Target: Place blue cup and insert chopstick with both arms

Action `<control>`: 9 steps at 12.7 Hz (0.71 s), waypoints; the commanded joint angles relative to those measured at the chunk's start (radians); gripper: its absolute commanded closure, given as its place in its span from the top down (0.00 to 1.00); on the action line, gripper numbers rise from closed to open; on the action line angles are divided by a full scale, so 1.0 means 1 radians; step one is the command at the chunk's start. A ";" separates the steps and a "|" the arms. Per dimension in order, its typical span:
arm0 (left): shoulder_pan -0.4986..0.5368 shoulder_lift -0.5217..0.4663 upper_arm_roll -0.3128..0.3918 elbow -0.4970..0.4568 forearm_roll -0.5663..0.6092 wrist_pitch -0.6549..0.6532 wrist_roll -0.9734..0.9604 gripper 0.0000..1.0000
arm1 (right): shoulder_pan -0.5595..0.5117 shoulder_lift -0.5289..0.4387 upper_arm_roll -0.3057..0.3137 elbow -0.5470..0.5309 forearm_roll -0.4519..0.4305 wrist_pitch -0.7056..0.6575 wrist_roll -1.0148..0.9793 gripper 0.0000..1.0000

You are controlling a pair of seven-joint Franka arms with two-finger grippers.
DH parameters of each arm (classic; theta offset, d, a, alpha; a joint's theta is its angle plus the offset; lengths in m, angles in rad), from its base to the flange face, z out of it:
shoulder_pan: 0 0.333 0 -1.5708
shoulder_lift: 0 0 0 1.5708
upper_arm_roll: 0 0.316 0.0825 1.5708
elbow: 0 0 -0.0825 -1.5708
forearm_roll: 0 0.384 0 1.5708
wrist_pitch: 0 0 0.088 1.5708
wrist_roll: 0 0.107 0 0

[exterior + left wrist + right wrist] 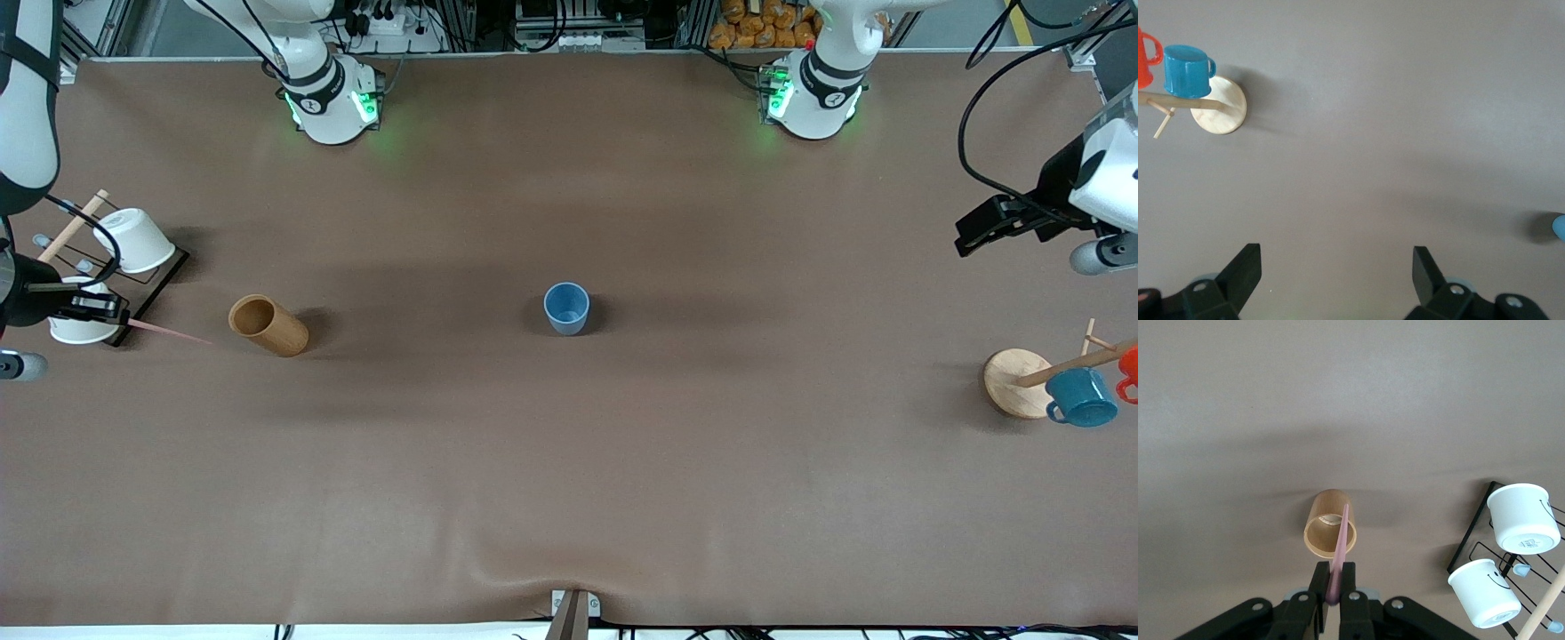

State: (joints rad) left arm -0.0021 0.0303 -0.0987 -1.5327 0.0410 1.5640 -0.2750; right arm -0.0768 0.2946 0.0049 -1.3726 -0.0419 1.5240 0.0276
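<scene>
A wide table covered in a plain brown mat [569, 462] fills the scene, with the two arm bases along one edge. The small light-blue handleless tumbler [566, 308] stands upright on the mat at mid-table, its mouth up and nothing in it. The thin pink chopstick [1339, 555] is pinched at one end between the closed fingers of the right gripper [1335, 592], which hangs at the right arm's end of the table beside a black wire rack [153, 283] carrying white cups; the free end points toward a tan cylindrical holder [268, 325] standing upright.

The left gripper [1336, 268] hangs over bare mat at the left arm's end of the table, its fingers spread wide and holding nothing; this arm appears to be waiting. A round wooden mug stand [1015, 381] with a darker teal mug [1080, 396] sits nearby.

The chopstick is judged light, stiff and slim, liable to pivot in a grip at one end. The tumbler is judged light and easily tipped, so the stick is best lowered steeply into its mouth.
</scene>
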 commanded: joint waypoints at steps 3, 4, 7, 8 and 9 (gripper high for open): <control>-0.058 -0.041 0.073 -0.047 -0.015 0.037 0.019 1.00 | -0.015 -0.017 0.010 -0.005 0.014 -0.001 -0.018 0.00; -0.058 -0.043 0.076 -0.046 -0.016 0.034 0.019 1.00 | -0.015 -0.017 0.010 -0.005 0.014 -0.001 -0.018 0.00; -0.056 -0.043 0.096 -0.043 -0.018 0.031 0.074 1.00 | -0.011 -0.017 0.018 0.033 0.034 -0.010 -0.043 0.00; -0.056 -0.043 0.096 -0.041 -0.020 0.031 0.076 1.00 | -0.006 -0.026 0.020 0.044 0.060 -0.013 -0.081 0.00; -0.056 -0.043 0.097 -0.041 -0.020 0.030 0.077 1.00 | -0.005 -0.046 0.020 0.044 0.072 -0.013 -0.115 0.00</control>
State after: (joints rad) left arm -0.0512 0.0171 -0.0148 -1.5468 0.0409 1.5853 -0.2197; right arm -0.0760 0.2889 0.0139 -1.3395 -0.0030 1.5248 -0.0328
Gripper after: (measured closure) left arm 0.000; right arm 0.894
